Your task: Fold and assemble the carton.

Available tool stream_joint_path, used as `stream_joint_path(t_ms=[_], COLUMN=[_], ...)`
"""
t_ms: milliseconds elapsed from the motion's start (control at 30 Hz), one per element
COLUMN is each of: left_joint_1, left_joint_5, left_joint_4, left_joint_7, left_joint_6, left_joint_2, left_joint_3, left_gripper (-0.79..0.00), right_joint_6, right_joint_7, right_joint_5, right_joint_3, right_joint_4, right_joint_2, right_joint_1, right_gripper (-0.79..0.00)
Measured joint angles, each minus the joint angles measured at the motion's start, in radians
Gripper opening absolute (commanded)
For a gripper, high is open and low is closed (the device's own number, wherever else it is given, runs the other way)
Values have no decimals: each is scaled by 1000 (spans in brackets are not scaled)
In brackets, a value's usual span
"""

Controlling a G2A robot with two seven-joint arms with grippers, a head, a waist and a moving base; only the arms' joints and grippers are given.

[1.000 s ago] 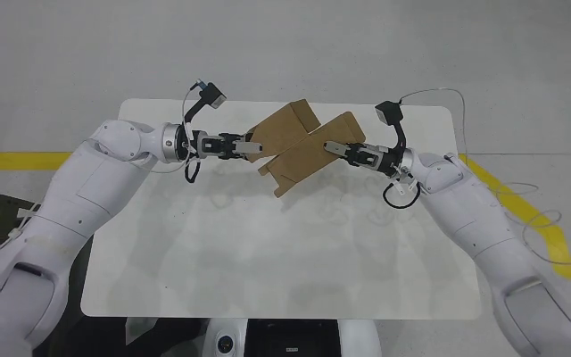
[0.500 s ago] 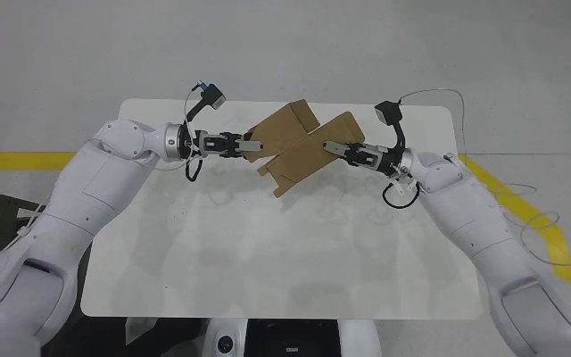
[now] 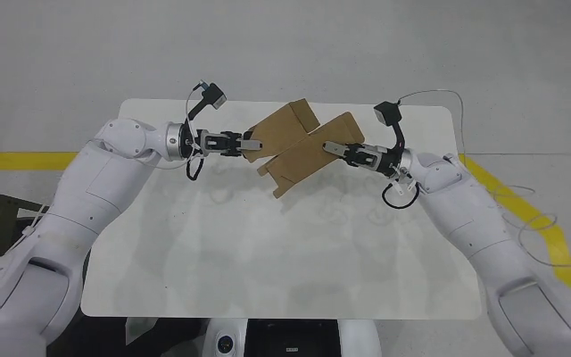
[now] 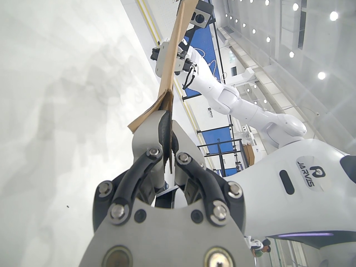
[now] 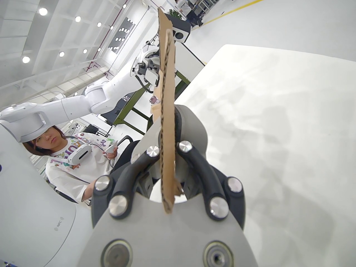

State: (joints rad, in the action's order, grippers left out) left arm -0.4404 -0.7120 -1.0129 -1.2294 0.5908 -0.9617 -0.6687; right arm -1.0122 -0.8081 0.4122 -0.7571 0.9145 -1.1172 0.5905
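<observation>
You are holding the carton (image 3: pixel 299 147) up above the worktop (image 3: pixel 268 268), your left jaws and right jaws each pinching an end, and the carton has not moved, so no fold is starting yet.

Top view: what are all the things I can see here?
carton: one, brown cardboard, still flat, held between the two grippers over the far half of the table
table: one, white, under both arms
floor line: one, yellow, on the grey floor on both sides of the table
left gripper: one, silver and black, shut on the carton's left end
right gripper: one, silver and black, shut on the carton's right end
</observation>
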Motion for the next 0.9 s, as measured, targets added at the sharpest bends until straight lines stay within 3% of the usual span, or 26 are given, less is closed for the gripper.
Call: stream_joint_path(t_ms=[300,333,533,767,900], left_joint_1=[-9,-11,-12,-11,-8], left_joint_5=[39,43,93,158,194], left_joint_4=[-42,-44,-83,-131,-148], left_joint_7=[-24,-24,-59,-101,-99], left_joint_6=[-24,-24,-59,-101,-99], left_joint_2=[7,7,12,12,13], left_joint_3=[-36,-40,-46,-25,-15], left_gripper=[-785,-785,-785,-785,-785], right_joint_6=[0,0,10,67,84], right_joint_7=[0,0,-10,-67,-84], right_joint_5=[-77,-85,-92,-5,32], right_joint_3=[-61,-71,-97,2,87], right_joint_4=[-57,-55,54,250,317], right_joint_2=[38,46,101,153,170], right_joint_1=[-11,-9,24,28,-6], right_gripper=[0,-28,-77,-111,-234])
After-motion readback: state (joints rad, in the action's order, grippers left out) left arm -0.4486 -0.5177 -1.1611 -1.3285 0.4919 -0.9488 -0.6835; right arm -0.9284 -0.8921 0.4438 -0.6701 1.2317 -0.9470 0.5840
